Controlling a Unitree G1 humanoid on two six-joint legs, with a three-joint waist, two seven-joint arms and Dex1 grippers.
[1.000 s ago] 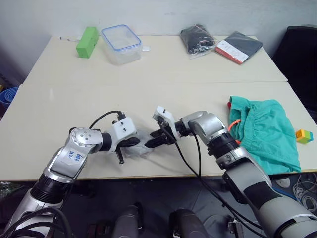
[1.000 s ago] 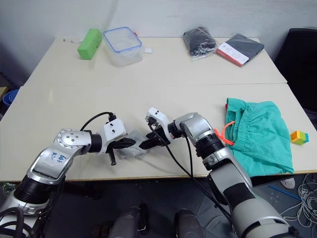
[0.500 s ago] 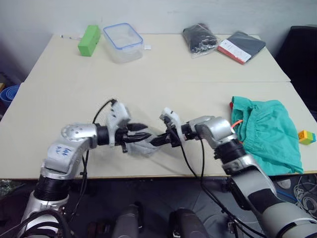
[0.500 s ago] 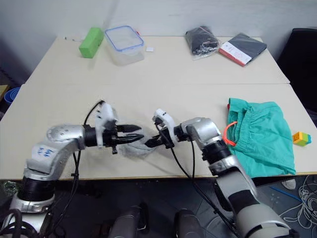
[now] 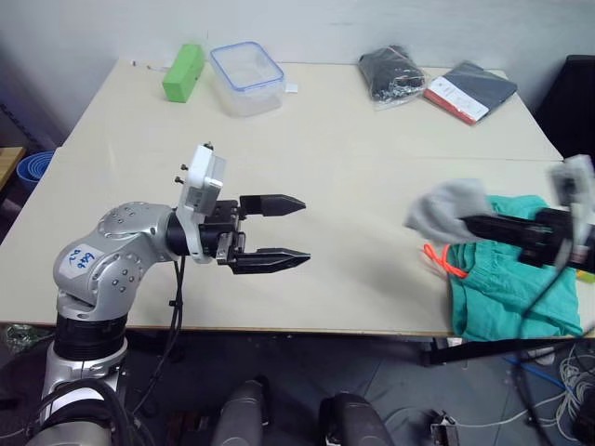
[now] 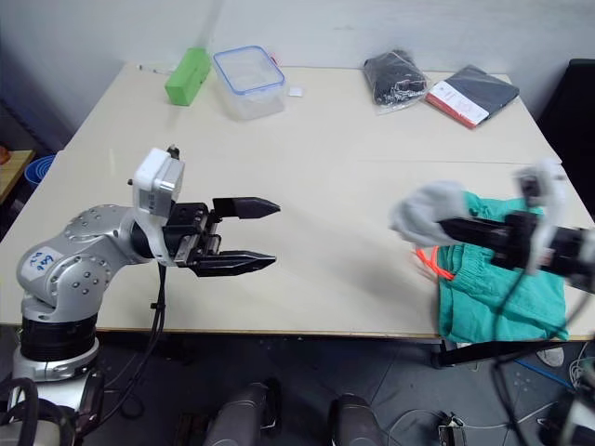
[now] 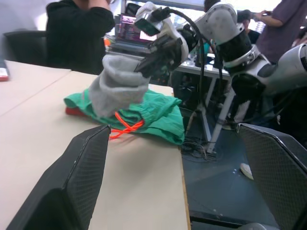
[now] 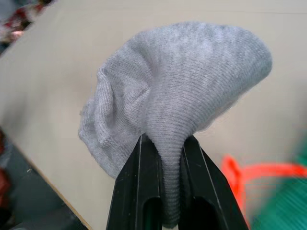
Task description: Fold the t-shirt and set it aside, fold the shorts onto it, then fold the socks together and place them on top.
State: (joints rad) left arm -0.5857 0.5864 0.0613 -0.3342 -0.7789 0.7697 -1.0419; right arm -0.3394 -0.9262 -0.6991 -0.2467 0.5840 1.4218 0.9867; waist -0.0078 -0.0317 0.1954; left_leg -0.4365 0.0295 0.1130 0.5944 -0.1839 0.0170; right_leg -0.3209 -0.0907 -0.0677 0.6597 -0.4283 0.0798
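Both socks (image 8: 168, 105) ride bunched in the right tool (image 8: 163, 191), pinched tight just above the shorts (image 5: 521, 279), left tool (image 5: 279, 232) wide open and empty — next, release atop the pile

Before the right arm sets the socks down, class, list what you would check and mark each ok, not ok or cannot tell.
1. Socks pinched between the right fingers: ok.
2. Socks held over the edge of the shorts: ok.
3. Shorts folded: not ok, they lie bunched.
4. T-shirt under the shorts: ok, a red edge shows.
5. Left gripper open and apart from the shorts: ok.
6. Socks folded together: cannot tell.
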